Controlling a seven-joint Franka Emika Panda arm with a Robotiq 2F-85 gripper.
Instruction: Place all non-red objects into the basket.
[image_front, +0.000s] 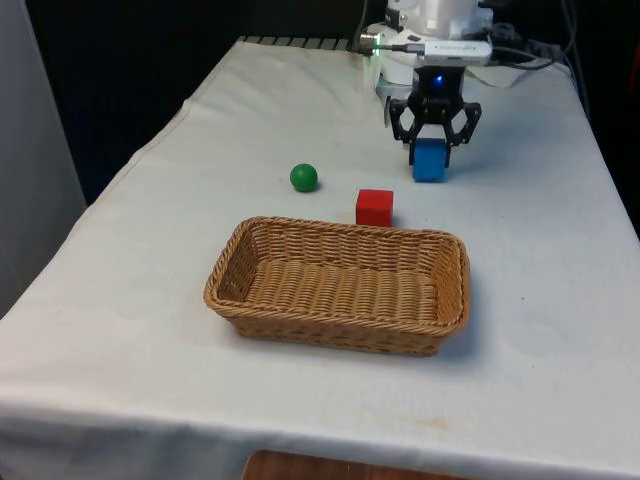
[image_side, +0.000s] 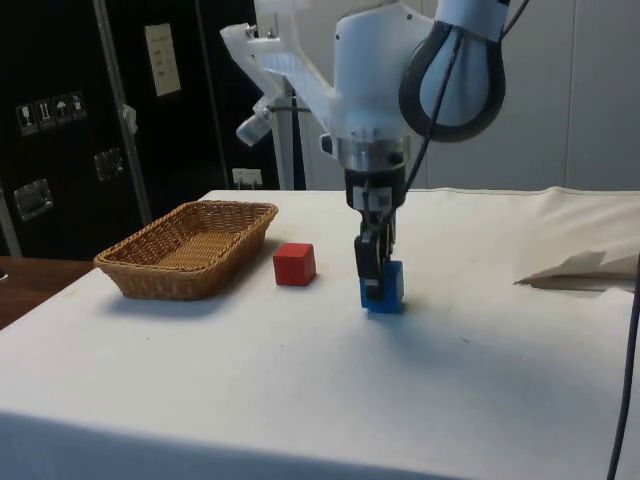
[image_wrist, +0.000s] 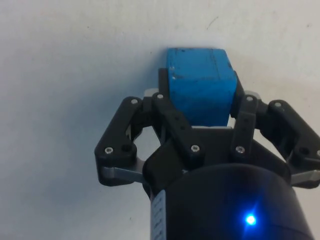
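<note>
Blue cube (image_front: 429, 163) front and centre here, sitting on the white cloth at the far side of the table, on the front view's right, with the black gripper (image_front: 433, 150) straight down over it. The wrist view tells the story: the two fingers (image_wrist: 163, 85) are pressed against opposite faces of the blue cube (image_wrist: 201, 90), so the gripper (image_wrist: 200, 87) is clamped on it. In the side view the blue cube (image_side: 384, 287) has its underside right at the cloth; whether it touches I cannot tell. The gripper (image_side: 372, 270) is vertical above it, the white arm (image_side: 370, 90) rising from there.

Moving outward, the red cube (image_front: 374, 207) stands just nearer than the blue one and a little towards the front view's left, apart from it. It sits right beside the far rim of the wicker basket (image_front: 340, 232), and the side view shows a clear gap between the red cube (image_side: 294, 264) and the basket (image_side: 140, 275).

The green ball (image_front: 304, 177) rests on the cloth further to the front view's left, well apart from the blue cube, beyond the basket's far rim.

The basket itself is oblong, woven, tan, lying in the middle of the table with its long side across the front view, nothing inside it.

The white cloth (image_front: 150, 300) covers the whole table (image_side: 250, 400).
</note>
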